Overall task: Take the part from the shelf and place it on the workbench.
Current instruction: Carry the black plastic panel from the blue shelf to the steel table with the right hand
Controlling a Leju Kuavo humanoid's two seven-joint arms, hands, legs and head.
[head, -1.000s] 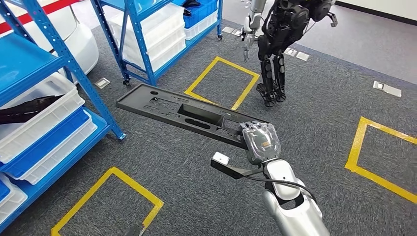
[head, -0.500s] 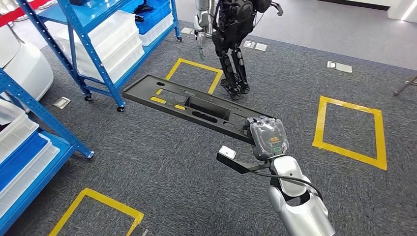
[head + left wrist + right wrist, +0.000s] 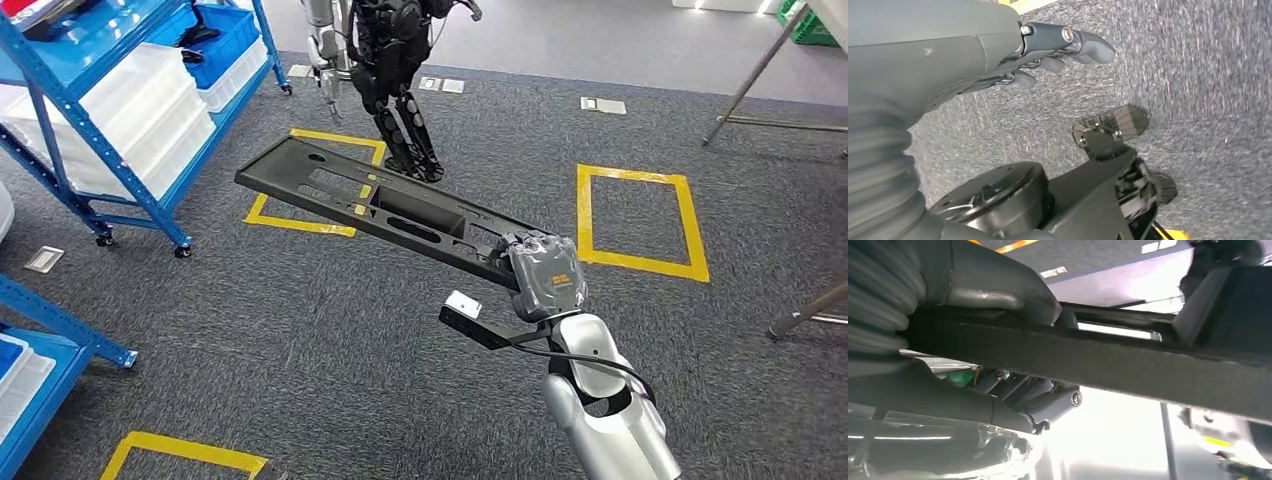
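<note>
The part (image 3: 370,195) is a long black plastic panel with several cut-outs and a recessed box near its middle. My right hand (image 3: 545,278) grips it at its near end and holds it level above the grey carpet, stretching away to the far left. In the right wrist view the part's dark edge (image 3: 1128,360) runs across the picture, clamped between the thumb and fingers (image 3: 1048,400). In the left wrist view my left hand (image 3: 1048,50) hangs over the carpet with loosely spread fingers and holds nothing.
A blue shelf rack (image 3: 120,90) with white bins stands at the far left, another rack's corner (image 3: 40,330) at the near left. A black humanoid robot (image 3: 385,50) stands beyond the part. Yellow floor squares (image 3: 632,220) mark the carpet. Metal legs (image 3: 750,70) slant in at the right.
The whole view has swung to the right: shelves and the other robot slid leftward, and metal legs came in at the right. My right hand keeps the same grip on the part.
</note>
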